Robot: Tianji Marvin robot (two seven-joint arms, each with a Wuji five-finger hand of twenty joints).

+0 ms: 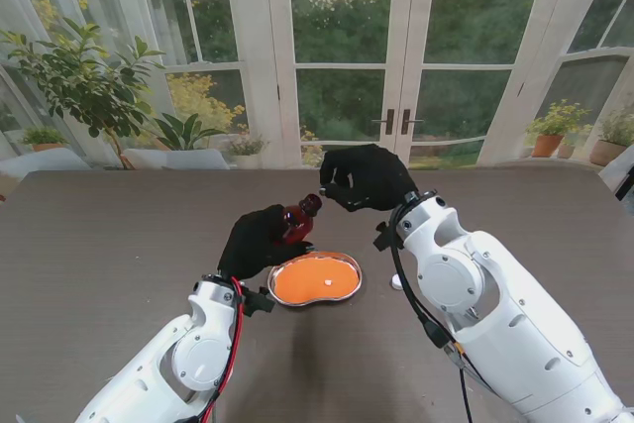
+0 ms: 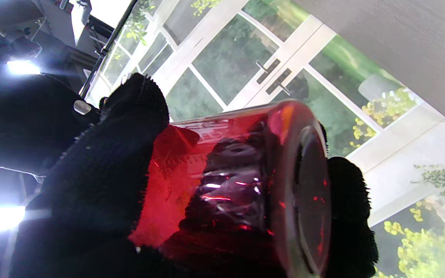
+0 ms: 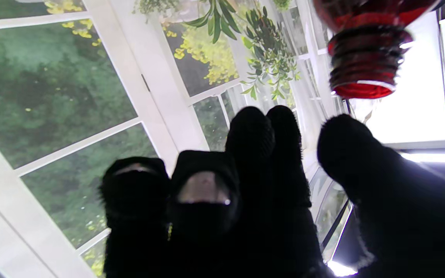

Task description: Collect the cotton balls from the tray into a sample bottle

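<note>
The left hand (image 1: 260,241) is wrapped round the red sample bottle (image 1: 297,220), held over the table with its neck tilted up toward the right hand (image 1: 365,177) — whose fingertips (image 3: 250,127) are drawn together just beside the mouth, holding nothing discernible — while one cotton ball (image 1: 329,284) lies in the orange tray (image 1: 315,278).
</note>
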